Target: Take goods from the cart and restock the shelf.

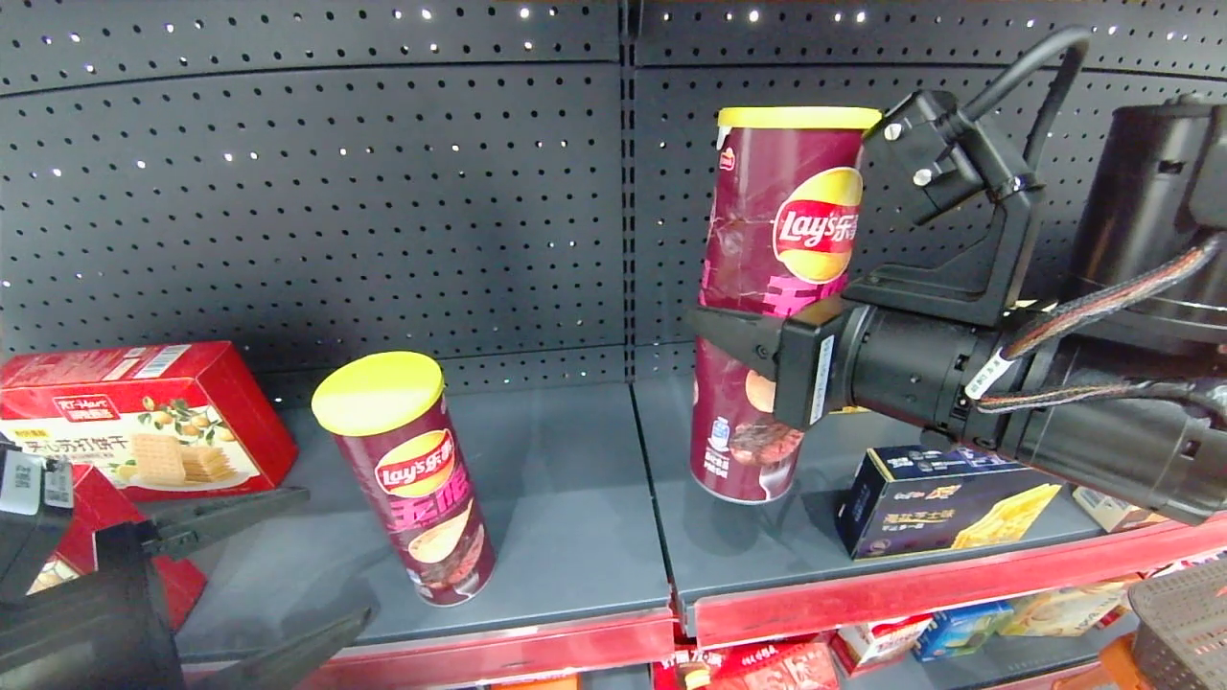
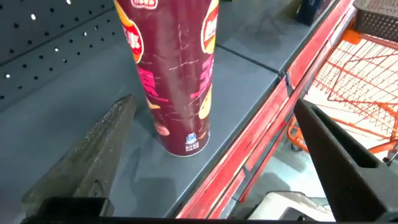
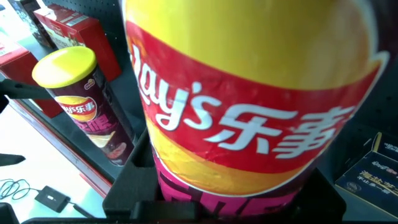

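Two maroon chip cans with yellow lids are on the grey shelf (image 1: 575, 498). One can (image 1: 417, 479) (image 2: 174, 74) (image 3: 81, 93) stands upright, slightly leaning, near the shelf's front left. My left gripper (image 1: 337, 554) (image 2: 214, 102) is open just to the left of it, fingertips short of the can, not touching. My right gripper (image 1: 743, 340) (image 3: 227, 199) is shut on the middle of the second can (image 1: 786, 287) (image 3: 249, 112), held upright and slightly tilted right of the shelf seam. I cannot tell whether its base touches the shelf.
A red cracker box (image 1: 134, 422) lies at the shelf's left, and a dark blue box (image 1: 939, 508) lies right of the held can. Behind is the pegboard wall (image 1: 383, 192). The shelf has a red front lip (image 1: 498, 652). An orange wire cart (image 2: 367, 81) stands beside the shelf.
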Controlling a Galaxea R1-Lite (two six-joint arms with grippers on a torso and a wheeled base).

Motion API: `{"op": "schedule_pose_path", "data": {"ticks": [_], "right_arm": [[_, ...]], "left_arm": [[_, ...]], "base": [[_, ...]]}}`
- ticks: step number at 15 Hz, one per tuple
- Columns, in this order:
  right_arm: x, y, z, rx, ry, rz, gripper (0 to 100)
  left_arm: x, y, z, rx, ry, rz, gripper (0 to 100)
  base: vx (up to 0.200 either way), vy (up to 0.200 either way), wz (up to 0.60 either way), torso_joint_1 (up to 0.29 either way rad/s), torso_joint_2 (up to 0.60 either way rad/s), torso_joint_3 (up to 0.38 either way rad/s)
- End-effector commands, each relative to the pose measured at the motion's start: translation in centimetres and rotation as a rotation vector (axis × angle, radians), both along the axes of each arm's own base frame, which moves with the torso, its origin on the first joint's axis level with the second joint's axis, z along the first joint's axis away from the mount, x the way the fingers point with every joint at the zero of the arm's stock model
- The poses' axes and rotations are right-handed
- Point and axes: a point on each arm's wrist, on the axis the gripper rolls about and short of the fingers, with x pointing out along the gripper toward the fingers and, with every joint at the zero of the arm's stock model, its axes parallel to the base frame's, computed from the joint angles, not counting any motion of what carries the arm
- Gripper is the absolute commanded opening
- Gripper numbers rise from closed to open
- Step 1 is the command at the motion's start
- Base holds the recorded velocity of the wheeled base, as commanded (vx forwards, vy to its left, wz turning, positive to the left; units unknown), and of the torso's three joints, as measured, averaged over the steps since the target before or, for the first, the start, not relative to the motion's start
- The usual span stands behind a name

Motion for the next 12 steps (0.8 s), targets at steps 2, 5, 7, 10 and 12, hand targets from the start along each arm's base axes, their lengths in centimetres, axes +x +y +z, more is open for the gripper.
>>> {"op": "schedule_pose_path", "data": {"ticks": [2,5,7,10,12], "right_arm": [[0.1,0.1,-0.1,-0.002,0.001,-0.001,0],[0.3,0.2,-0.2,-0.004,0.003,0.003,0],[0.5,0.5,-0.4,-0.003,0.002,0.003,0],[0.5,0.5,-0.4,-0.003,0.002,0.003,0],[0.5,0.5,-0.4,-0.004,0.003,0.002,0]], "left_arm": [[-2.2,-0.1,0.5,-0.012,-0.066,-0.030,100],[-4.7,-0.3,0.0,-0.041,0.013,-0.066,100],[-5.7,-0.2,-0.4,-0.034,0.044,-0.037,100],[-5.7,0.2,-0.4,0.004,0.031,0.165,100],[-5.2,0.3,-0.5,0.023,0.045,0.235,100]], "base": [[0.000,0.000,0.00,0.000,0.00,0.000],[0.000,0.000,0.00,0.000,0.00,0.000],[0.000,0.000,0.00,0.000,0.00,0.000],[0.000,0.000,0.00,0.000,0.00,0.000],[0.000,0.000,0.00,0.000,0.00,0.000]]}}
